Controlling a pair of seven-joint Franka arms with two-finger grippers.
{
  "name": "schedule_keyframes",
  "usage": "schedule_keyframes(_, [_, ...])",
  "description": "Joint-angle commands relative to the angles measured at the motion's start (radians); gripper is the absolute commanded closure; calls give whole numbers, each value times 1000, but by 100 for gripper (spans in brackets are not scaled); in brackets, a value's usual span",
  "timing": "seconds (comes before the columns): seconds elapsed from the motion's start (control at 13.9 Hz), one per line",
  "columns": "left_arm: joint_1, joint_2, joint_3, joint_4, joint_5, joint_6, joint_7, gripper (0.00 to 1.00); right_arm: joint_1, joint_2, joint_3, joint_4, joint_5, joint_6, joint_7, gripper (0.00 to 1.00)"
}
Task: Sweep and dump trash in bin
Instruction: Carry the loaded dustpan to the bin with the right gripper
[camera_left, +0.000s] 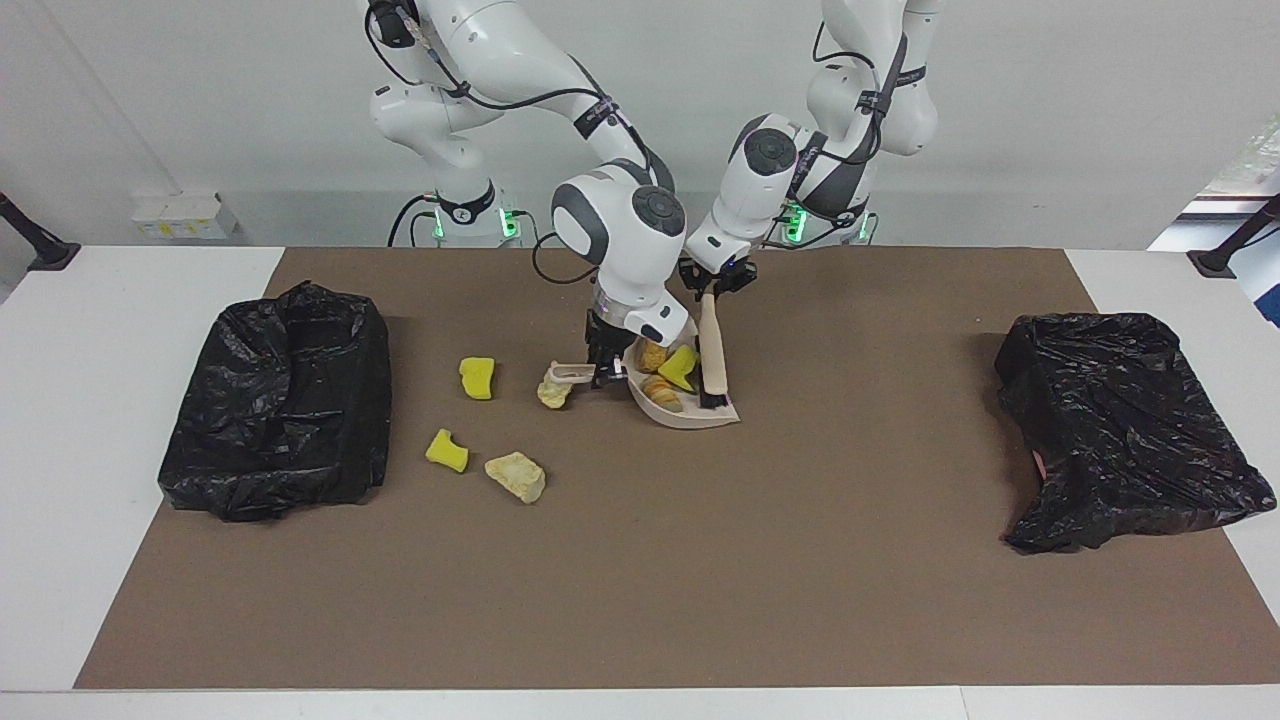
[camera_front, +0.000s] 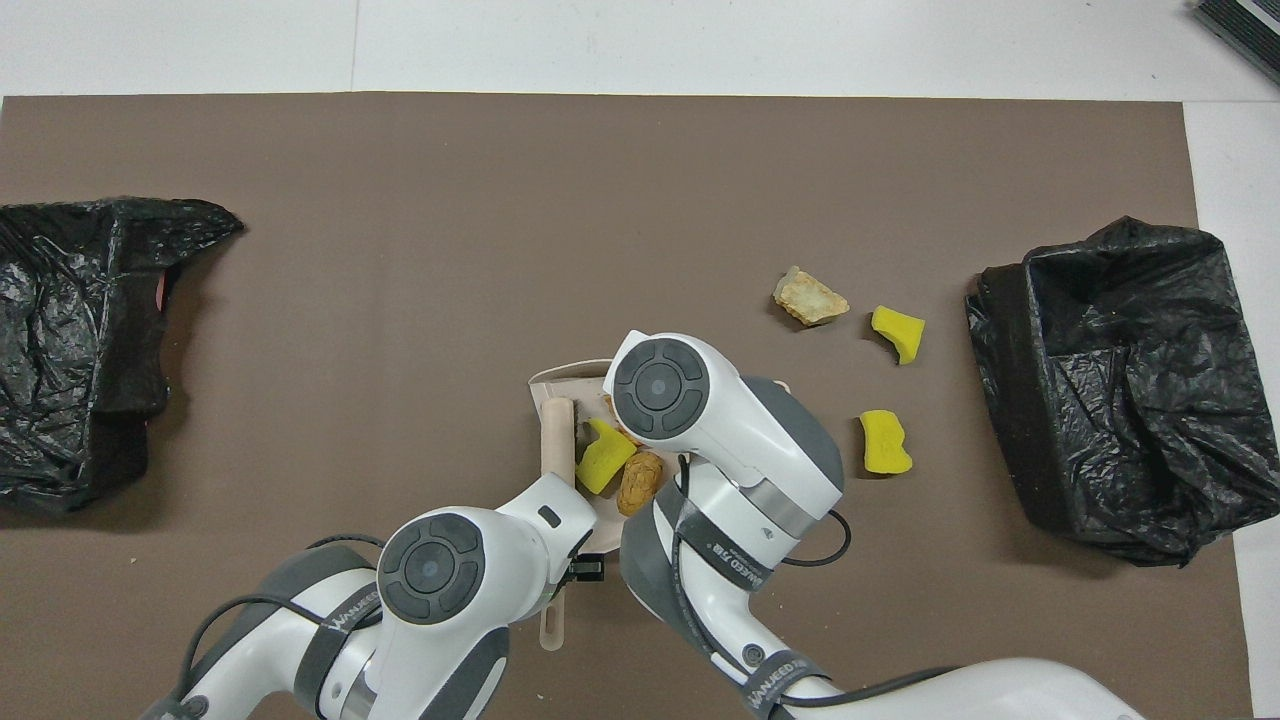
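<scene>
You have three trash pieces in the beige dustpan (camera_left: 690, 412): a yellow sponge piece (camera_left: 682, 366) and two orange-brown lumps (camera_left: 661, 391). The other four lie on the brown mat (camera_left: 640, 560) toward the right arm's end: a cream lump (camera_left: 553, 392) touching the dustpan's handle, two yellow sponge chunks (camera_left: 477, 377) near the black-bagged bin (camera_left: 280, 400), and a pale lump (camera_left: 516, 476) farthest from the robots. Your right gripper (camera_left: 606, 374) is clamped on the dustpan's handle, with the pan resting on the mat. Your left gripper (camera_left: 714, 285) holds the brush (camera_left: 711, 360) by its handle, bristles down at the pan's open edge, just beside the yellow piece. A second black-bagged bin (camera_left: 1125, 430) sits at the left arm's end, well apart.
</scene>
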Motion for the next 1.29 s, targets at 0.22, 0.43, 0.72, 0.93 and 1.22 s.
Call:
schedule_keyframes(0.22, [168, -67, 4, 12, 61, -66, 31, 100, -61, -58, 10, -12, 29, 9, -3, 100])
schedule_keyframes(0.43, [166, -93, 0, 3, 100, -102, 16, 100, -113, -127, 10, -27, 42, 0, -9, 100])
schedule_keyframes(0.72, [141, -115, -97, -20, 101, -99, -93, 100, -231, -239, 10, -41, 45, -24, -107, 100])
schedule_keyframes(0.93, [71, -103, -134, -29, 101, -74, -213, 100, -338, -295, 8, -50, 98, -26, -213, 100])
schedule_keyframes(1.22, [-51, -55, -135, -94, 101, 68, -319, 100, -556, -332, 8, -57, 182, -50, -437, 100])
